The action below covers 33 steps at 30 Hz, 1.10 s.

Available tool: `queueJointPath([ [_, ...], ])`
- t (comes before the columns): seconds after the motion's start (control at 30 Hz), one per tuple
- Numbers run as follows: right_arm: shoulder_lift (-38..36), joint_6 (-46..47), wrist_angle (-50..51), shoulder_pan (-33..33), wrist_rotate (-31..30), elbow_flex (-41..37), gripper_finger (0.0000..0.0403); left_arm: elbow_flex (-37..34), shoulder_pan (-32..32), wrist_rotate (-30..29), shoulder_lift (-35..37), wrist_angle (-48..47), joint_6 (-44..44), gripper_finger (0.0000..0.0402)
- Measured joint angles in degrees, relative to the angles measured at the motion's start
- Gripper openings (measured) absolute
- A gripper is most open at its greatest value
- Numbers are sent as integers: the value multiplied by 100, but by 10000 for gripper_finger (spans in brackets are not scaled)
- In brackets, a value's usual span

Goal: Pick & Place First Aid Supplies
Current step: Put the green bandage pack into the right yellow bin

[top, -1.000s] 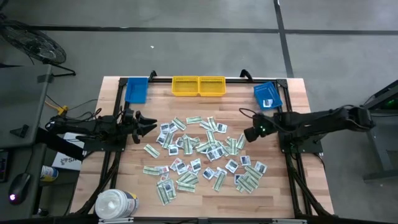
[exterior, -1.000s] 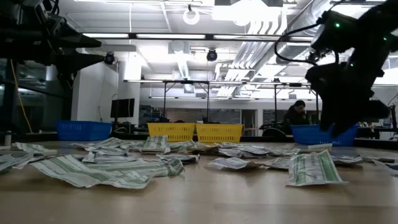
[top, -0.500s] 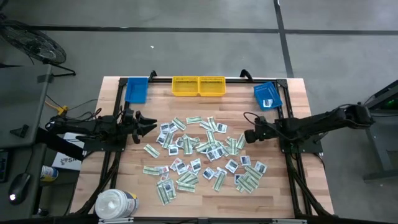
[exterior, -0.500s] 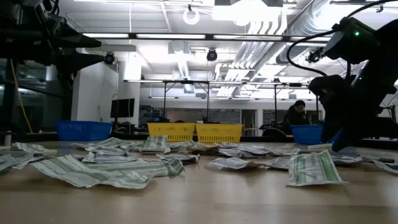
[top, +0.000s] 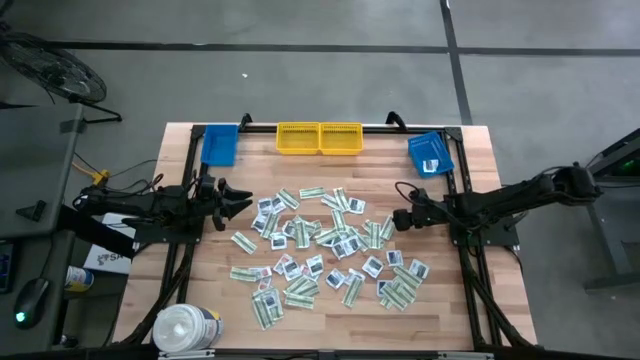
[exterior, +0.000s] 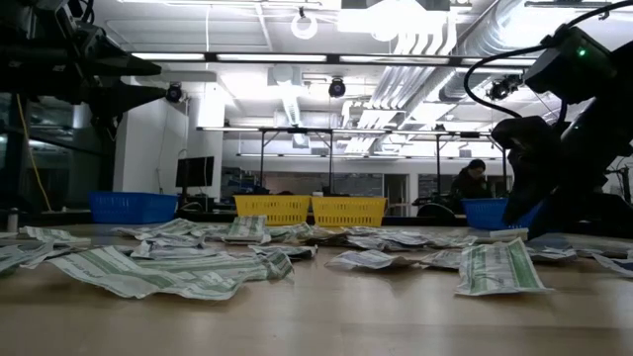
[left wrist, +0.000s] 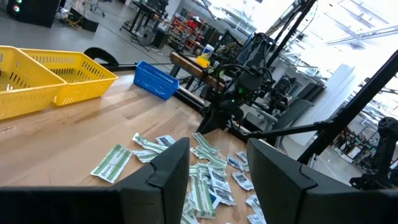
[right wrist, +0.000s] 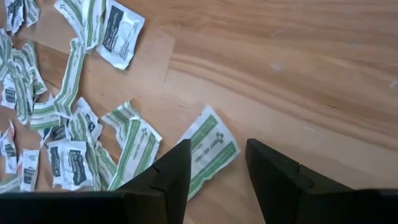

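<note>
Meanwhile, the first aid packets (top: 325, 245) lay scattered across the middle of the wooden table (top: 470, 150), long green-and-white strips mixed with smaller squarish white ones, none of them lifted. The right gripper (top: 398, 219) had its fingers parted with nothing between them, low over the right edge of the scatter; its wrist view showed the two dark fingers (right wrist: 168, 177) straddling a green-and-white strip packet (right wrist: 208, 149) on the wood, though contact could not be judged. The left gripper (top: 243, 201) hung at the left side of the table, just left of the pile, its fingers likewise apart and empty, pointing toward the packets. Along the far edge stood two yellow bins (top: 319, 138) side by side, with a blue bin (top: 219, 144) at the far left and another blue bin (top: 430, 153) at the far right holding a white item. A large white round tub (top: 184, 329) sat at the near left corner. In the low view a person (exterior: 471, 184) stood in the room beyond the table.
</note>
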State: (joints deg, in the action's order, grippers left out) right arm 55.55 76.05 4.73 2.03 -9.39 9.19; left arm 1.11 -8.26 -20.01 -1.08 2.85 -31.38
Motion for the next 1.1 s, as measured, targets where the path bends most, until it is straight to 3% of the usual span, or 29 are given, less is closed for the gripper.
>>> queueJointPath([
  [0.37, 0, 2, -7, 89, 115, 2, 146, 0, -1, 1, -1, 0, -1, 161],
  [0.8, 11, -133, -15, 89, 24, -4, 85, 1, 1, 0, 0, 0, -1, 161],
  [1.1, 11, -164, -122, 5, -100, -4, 73, -1, 0, 0, 0, 0, -1, 161],
])
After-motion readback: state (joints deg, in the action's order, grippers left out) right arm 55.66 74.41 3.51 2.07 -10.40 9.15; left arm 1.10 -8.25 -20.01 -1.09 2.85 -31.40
